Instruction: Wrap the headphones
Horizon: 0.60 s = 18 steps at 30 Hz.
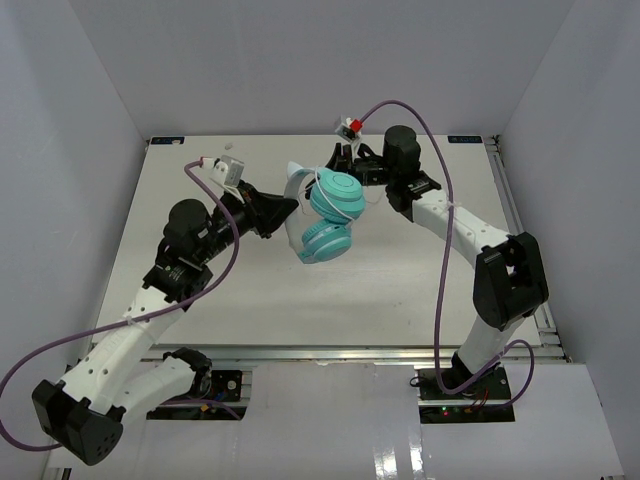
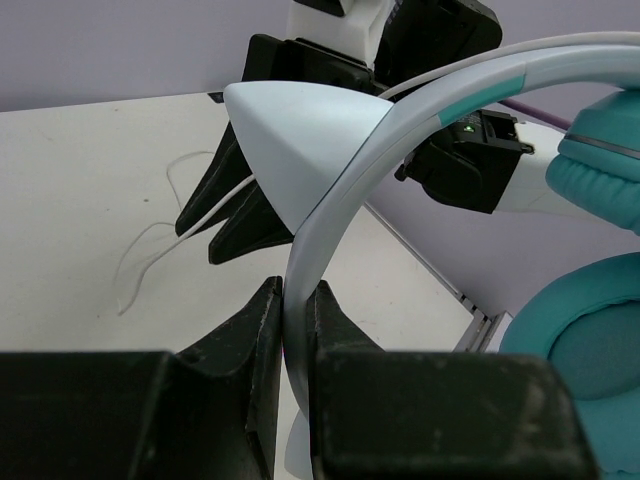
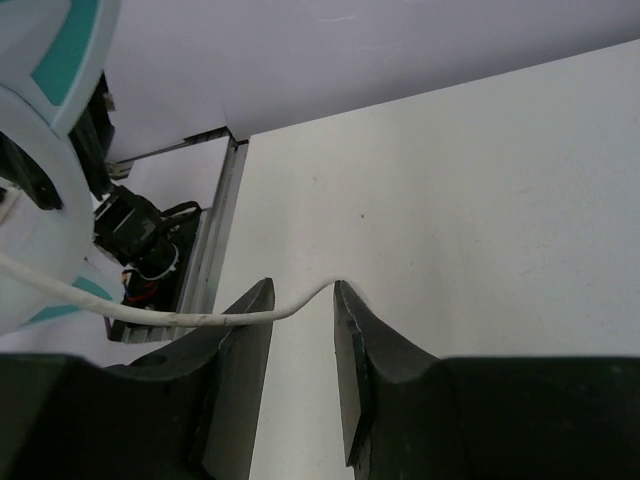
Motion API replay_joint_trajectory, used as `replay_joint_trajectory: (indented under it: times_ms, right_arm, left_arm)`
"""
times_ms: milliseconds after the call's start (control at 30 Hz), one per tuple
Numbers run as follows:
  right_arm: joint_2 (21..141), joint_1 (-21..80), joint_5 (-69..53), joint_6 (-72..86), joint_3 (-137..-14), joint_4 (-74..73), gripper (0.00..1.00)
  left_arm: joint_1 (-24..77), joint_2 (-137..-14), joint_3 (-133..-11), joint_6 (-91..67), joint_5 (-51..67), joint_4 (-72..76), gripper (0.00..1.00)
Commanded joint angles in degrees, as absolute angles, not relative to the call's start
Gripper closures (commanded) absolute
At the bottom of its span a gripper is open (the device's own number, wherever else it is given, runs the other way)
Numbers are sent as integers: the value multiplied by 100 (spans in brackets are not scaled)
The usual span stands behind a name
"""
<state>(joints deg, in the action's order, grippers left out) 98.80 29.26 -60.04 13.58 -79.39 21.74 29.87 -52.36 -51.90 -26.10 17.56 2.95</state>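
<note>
The headphones are held above the table: two teal ear cups (image 1: 333,196), one over the other, and a pale white headband (image 1: 291,190). My left gripper (image 1: 292,207) is shut on the headband (image 2: 330,210), which is clamped between the jaws in the left wrist view (image 2: 297,292); a white pointed ear (image 2: 300,130) sits on the band. My right gripper (image 1: 343,158) is just behind the cups, open. In the right wrist view the thin white cord (image 3: 150,318) runs across the gap of the gripper (image 3: 302,292), jaws apart. More cord (image 2: 150,240) hangs loose in the air.
White walls enclose the white table (image 1: 200,290) on three sides. A metal rail (image 1: 520,220) runs along the right edge. Thick purple cables (image 1: 440,200) loop over both arms. The right arm's black fingers (image 2: 240,210) are close behind the headband.
</note>
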Motion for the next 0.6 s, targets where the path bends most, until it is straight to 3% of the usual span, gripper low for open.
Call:
replay_joint_trajectory:
  times_ms: [0,200,400,467,567]
  right_arm:
    - [9783,2936,-6434,2163,-7805,3448,62]
    - [10036,3033,-6611,2999,-7904,4266,55]
    - [10173,3146,-6651,3425,-7789,4851,55]
    - [10137,3139,-6597,3300,-7715,4788,59]
    - [10008,3137,-6212,2628,-7746,3961,78]
  left_arm:
    - [3023,-5327,-5238,-3007,1969,1023,100]
    - [3023,-5479,-5266,-3214,2043,1283,100]
    - [3023,-5471,-5408,-3228,2010,1228,100]
    - [3023,-5451,-5422,-3226,1988,1198,100]
    - [3023,-5449,-5440,-3181,1969,1088,100]
